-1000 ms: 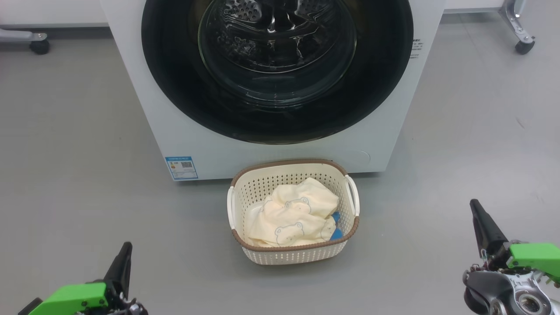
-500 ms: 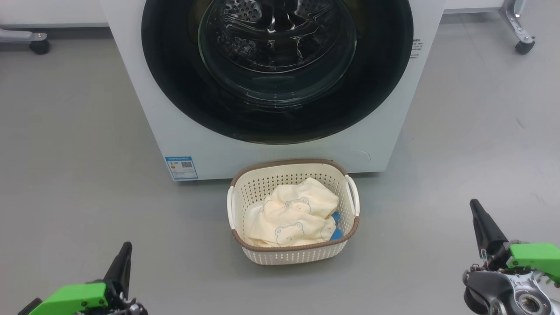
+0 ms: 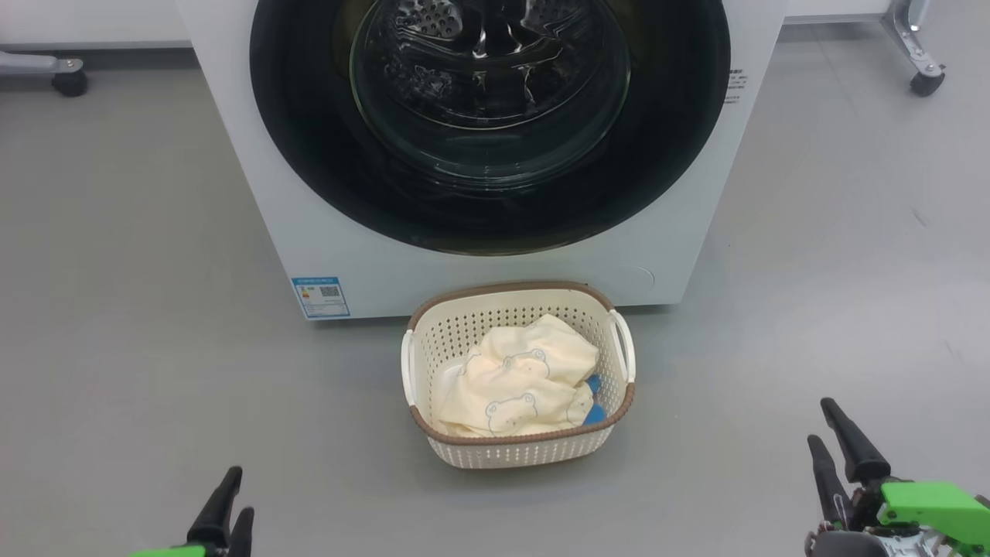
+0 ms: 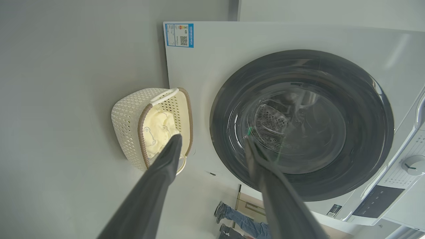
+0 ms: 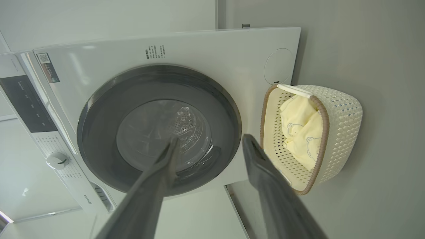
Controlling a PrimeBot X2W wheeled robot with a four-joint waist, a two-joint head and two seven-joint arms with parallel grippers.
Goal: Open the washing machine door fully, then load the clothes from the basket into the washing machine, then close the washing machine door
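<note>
Two grippers are seen nearest, at the bottom edge of the head view. The left gripper, w/ two long dark fingers and bright green housing, is found at lower left. Its fingers are spread w/ nothing btwn them, as confirmed in the left wrist view. The right gripper, same dark fingers and green housing, is found at lower right, fingers likewise parted and nothing held, as shown in the right wrist view. Both are positioned well apart from the basket, over the smooth grey floor.

Further fwd, at ctr, the small cream-white perforated plastic basket w/ brown rim band and white side handles is set upright on the floor, just in front of the machine's base. Whether it touches cannot be told. The clothes, soft pale cream-yellow fabric printed w/ outlined bear faces and a bit of bright blue at one side, are bunched inside the basket.

Behind it the big white front-loading washing machine is seen, w/ a small blue label sticker at its lower left corner. The large round washing machine door, wide glossy black rim w/ bulging clear glass bowl, is shut flush against the front. The perforated steel drum is glimpsed through the glass.

Farthest, a black castor is seen at upper left and a second castor at upper right.
</note>
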